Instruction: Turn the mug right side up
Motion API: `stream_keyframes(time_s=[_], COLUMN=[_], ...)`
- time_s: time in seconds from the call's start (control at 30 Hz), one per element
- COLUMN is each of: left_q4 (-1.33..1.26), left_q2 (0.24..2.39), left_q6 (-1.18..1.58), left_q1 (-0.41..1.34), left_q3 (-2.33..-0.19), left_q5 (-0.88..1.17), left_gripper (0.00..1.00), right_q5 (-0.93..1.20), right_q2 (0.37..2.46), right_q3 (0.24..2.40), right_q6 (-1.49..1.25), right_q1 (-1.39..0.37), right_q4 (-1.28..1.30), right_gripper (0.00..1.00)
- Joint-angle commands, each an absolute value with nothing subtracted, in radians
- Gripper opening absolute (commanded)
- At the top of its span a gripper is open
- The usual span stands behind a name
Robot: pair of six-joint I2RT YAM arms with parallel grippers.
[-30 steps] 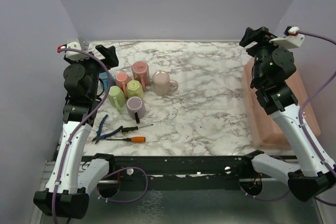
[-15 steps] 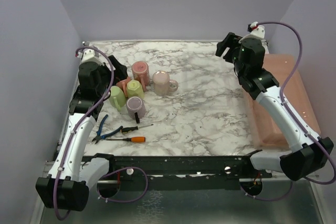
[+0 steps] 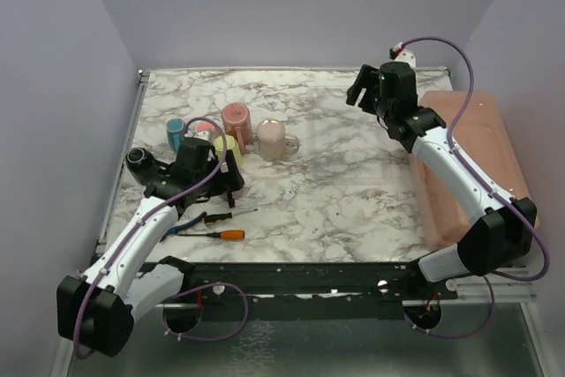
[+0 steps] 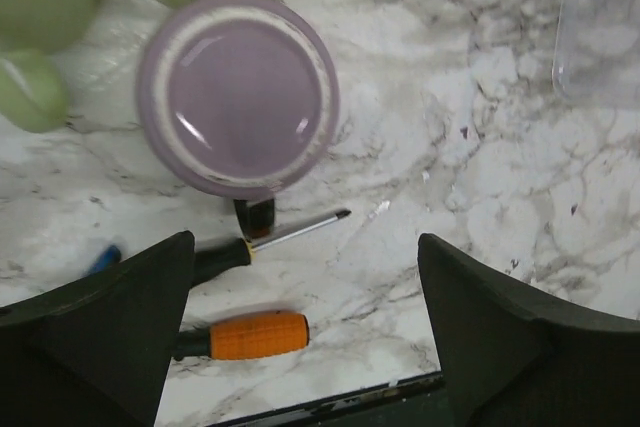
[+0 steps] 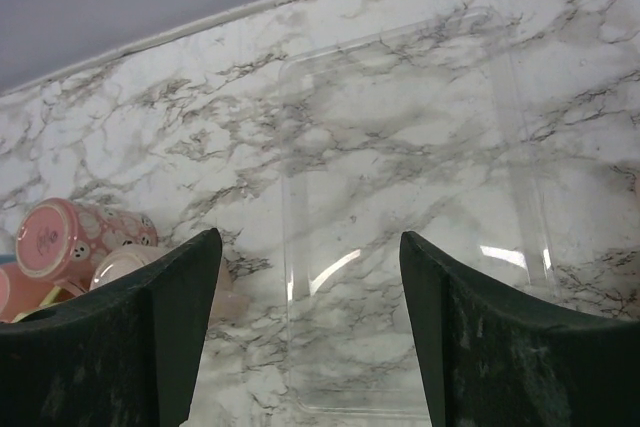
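- The purple mug point(image 4: 237, 94) stands upside down on the worktop point(image 4: 480, 187). Its flat bottom faces up.
- Your left fingers point(image 4: 100, 337) hang above the purple mug, a bit to its near side. They are wide apart and hold nothing.
- Your right fingers point(image 5: 100, 347) are well apart from the purple mug, off to its far right. They are wide apart and empty too.
- The purple mug looks hard and shiny. I think it is a bit heavy, can slip, and can chip if you drop it.
- I think the best hold is across its round sides. The dark handle point(image 4: 254, 215) sticks out on its near side, so put one finger on each side of that.
- Green mugs point(image 4: 35, 7) sit just beside the purple mug, on its far left. A finger going down there could bump them.
- A black screwdriver point(image 4: 225, 252) lies right by the handle. An orange one point(image 4: 250, 335) lies a little nearer to you.
- Pink mugs point(image 3: 237, 116) stand behind the purple mug, and a clear tray point(image 5: 400, 247) lies off to its right. Neither looks to be in your way.
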State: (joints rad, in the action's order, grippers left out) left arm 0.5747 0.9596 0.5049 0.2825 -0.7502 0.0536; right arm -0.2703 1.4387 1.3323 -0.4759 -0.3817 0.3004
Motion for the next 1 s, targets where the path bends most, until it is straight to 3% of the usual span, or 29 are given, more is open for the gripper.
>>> stream_keyframes(time_s=[0.0,0.27,0.63,0.97], left_q4=[0.631,0.601,0.5,0.468], left_q2=[1.061,1.137,1.193,1.204], left_q6=[0.603,0.676,0.722,0.747], left_q1=[0.421,0.474,0.477,0.477], left_q3=[-0.746,-0.709,-0.685,-0.688], left_q5=[-0.038,-0.192,-0.236,-0.284], left_gripper=[0.9,0.79,0.56,0.42], right_q5=[-0.249,-0.27,-0.271,-0.295], right_q2=[1.471,1.455,1.418,1.416], right_q3=[1.383,1.356,1.311,1.301], right_q6=[-0.497,-0.495,-0.505,-0.502], right_q1=[-0.387,-0.387,-0.387,-0.387], right_q4=[0.365,0.388,0.387,0.4], right_gripper=[0.75,0.76,0.76,0.75])
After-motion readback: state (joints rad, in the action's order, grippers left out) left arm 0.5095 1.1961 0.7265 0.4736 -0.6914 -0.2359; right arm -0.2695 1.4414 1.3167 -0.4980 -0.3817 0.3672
